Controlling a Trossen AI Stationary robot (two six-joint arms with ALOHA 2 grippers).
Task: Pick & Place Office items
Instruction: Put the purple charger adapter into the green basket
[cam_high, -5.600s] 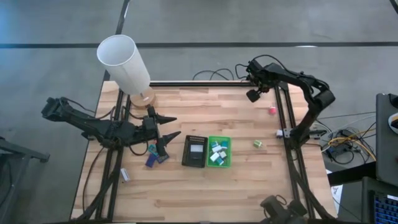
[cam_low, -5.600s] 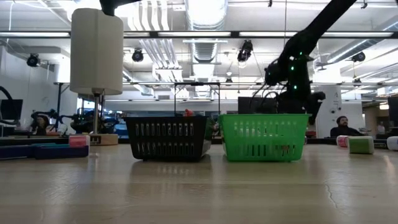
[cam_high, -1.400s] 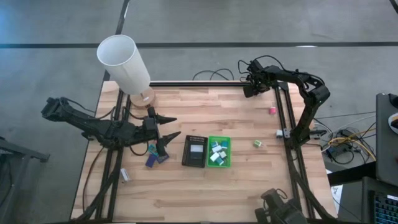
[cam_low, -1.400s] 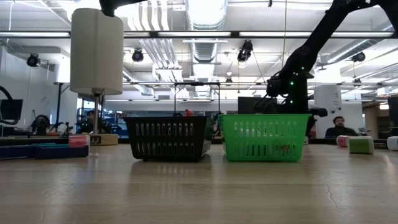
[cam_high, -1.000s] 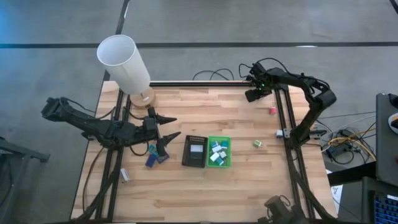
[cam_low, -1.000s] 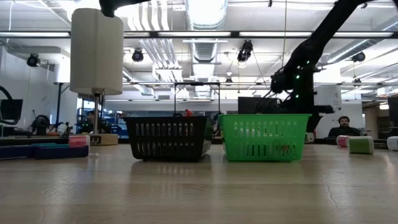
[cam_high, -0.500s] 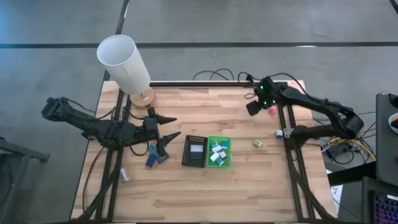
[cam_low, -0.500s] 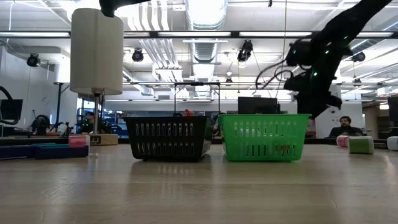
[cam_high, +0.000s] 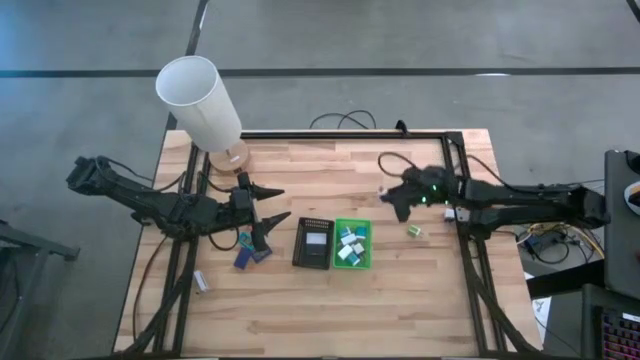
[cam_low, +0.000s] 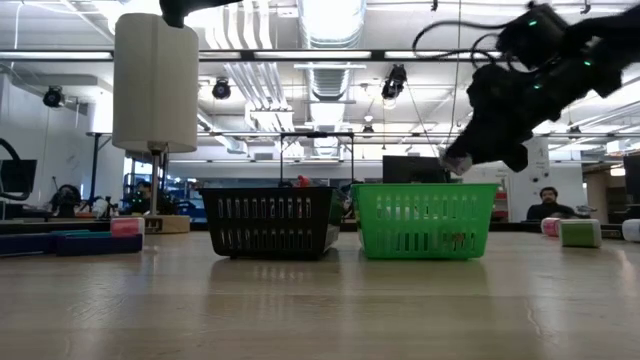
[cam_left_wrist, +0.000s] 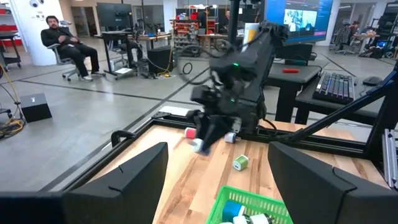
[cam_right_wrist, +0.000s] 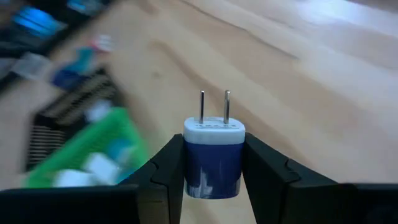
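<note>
The right hand (cam_high: 397, 197) is clamped on a small plug adapter (cam_right_wrist: 213, 156), blue in the body with a white cap and two metal prongs; in the right wrist view the two fingers (cam_right_wrist: 166, 167) press its sides and the prongs point straight out ahead of the hand, so its long axis runs in line with the fingers. The arm is stretched low across the desk (cam_high: 400, 300) from the right side, and in the high view the hand hangs just to the right of and a little beyond the far right corner of the green basket (cam_high: 352, 244), which already has several small white and teal pieces in it. The low view shows the hand above the basket's rim height and toward its right end, not yet over the opening. So the relation that matters is this: the basket lies a short way to the left of the hand and nearer the front edge, and the adapter probably has to travel that last bit before it can drop inside. The black basket (cam_high: 313, 242) stands touching the green one on its left side. A green block (cam_high: 413, 231) lies loose on the desk near the right arm. The left hand (cam_high: 268, 204) waits with fingers apart on the left side, above a few dark-blue and teal pieces (cam_high: 250, 249), farther from the green basket than the right hand is.
</note>
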